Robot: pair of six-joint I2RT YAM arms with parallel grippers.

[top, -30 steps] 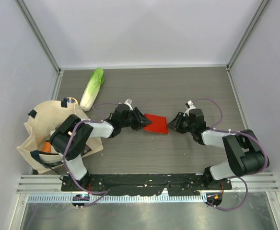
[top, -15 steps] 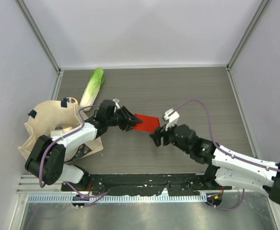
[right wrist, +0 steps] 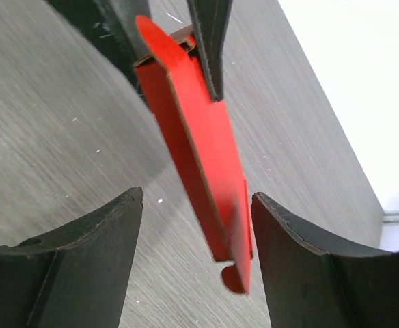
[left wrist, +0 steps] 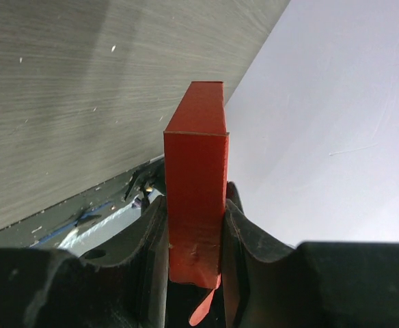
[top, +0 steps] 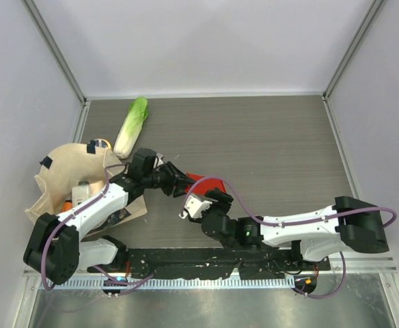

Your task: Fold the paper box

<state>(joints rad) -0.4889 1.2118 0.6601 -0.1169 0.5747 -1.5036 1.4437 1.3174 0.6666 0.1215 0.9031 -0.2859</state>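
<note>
holding the red paper box (left wrist: 196, 164) up over the grey table (top: 274, 143)
the left gripper (top: 180, 182) pinches one end of the opened-out box. the right gripper (right wrist: 196, 198) is spread wide, one finger on each side of the other end.

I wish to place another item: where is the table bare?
Free: the far half of the table, between the cabbage and the right wall. Crowded: the near strip, with the tote bag, the paper box and the right arm.
</note>
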